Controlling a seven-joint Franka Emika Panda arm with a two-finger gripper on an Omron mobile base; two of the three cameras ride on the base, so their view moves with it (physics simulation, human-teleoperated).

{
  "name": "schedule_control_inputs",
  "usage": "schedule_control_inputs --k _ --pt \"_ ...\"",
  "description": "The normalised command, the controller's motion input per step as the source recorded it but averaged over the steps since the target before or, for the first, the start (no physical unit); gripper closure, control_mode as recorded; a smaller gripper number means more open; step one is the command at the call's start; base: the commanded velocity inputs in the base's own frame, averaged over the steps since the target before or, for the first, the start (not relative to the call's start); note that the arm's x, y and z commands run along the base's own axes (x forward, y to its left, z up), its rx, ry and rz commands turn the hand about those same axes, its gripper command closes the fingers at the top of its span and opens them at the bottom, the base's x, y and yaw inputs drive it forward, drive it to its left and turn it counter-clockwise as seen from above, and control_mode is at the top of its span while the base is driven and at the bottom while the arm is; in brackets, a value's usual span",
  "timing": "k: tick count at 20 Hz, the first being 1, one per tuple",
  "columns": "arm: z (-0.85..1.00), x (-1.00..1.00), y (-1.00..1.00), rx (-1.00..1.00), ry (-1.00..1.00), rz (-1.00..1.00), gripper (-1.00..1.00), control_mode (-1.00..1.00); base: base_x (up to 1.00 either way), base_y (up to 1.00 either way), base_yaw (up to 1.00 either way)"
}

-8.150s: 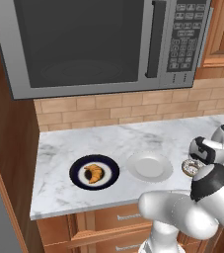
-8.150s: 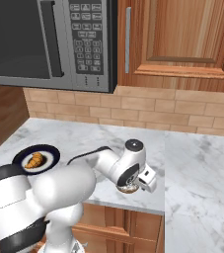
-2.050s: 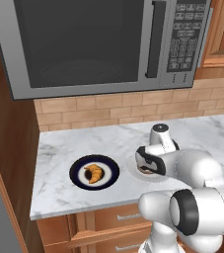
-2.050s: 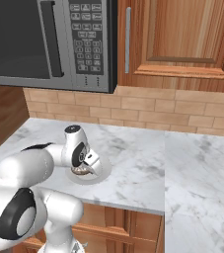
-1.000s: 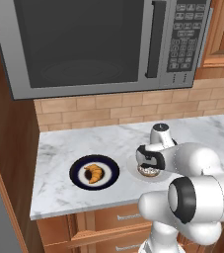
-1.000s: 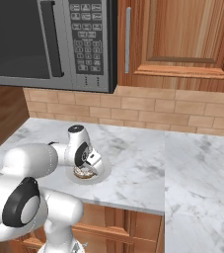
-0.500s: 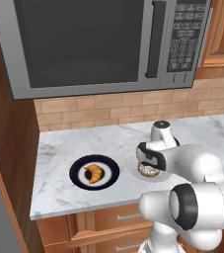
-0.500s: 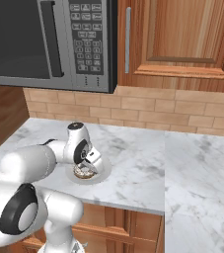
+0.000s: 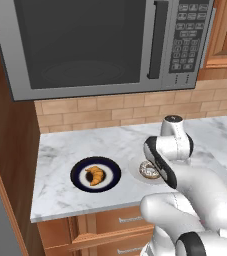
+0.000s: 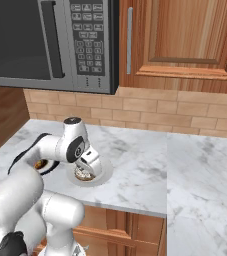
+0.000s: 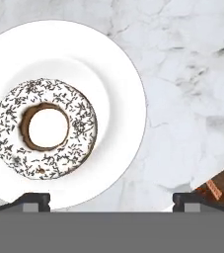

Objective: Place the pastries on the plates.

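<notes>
A ring doughnut (image 11: 44, 128) with white icing and dark sprinkles lies flat on the plain white plate (image 11: 118, 74), a little left of centre. My gripper (image 11: 111, 200) hangs just above it, open, with nothing between the fingertips (image 11: 32, 200). In the left base view the doughnut (image 9: 147, 170) on its white plate (image 9: 135, 168) is partly covered by my hand. To its left a golden croissant (image 9: 95, 175) rests on the dark navy plate (image 9: 77, 175). The right base view has the doughnut (image 10: 84, 173), the white plate (image 10: 105, 175) and the navy plate (image 10: 42, 165) half behind my arm.
A large microwave (image 9: 100, 45) hangs over the marble counter (image 10: 200, 165), with a brick backsplash behind it. Wooden cabinets (image 10: 185, 35) sit above on the right. Both plates lie close to the counter's front edge (image 9: 85, 212).
The jaws have spread wide and let go of the doughnut, which now lies on the white plate. My hand has lifted slightly above it.
</notes>
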Motion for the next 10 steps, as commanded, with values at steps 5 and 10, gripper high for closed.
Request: schedule_control_inputs --k 5,10 --pt "0.14 -0.94 0.01 0.0 -0.02 0.0 -1.0 -1.0 0.0 0.0 0.0" --pt "0.07 -0.81 0.04 0.0 -0.03 0.0 -1.0 -1.0 0.0 0.0 0.0"
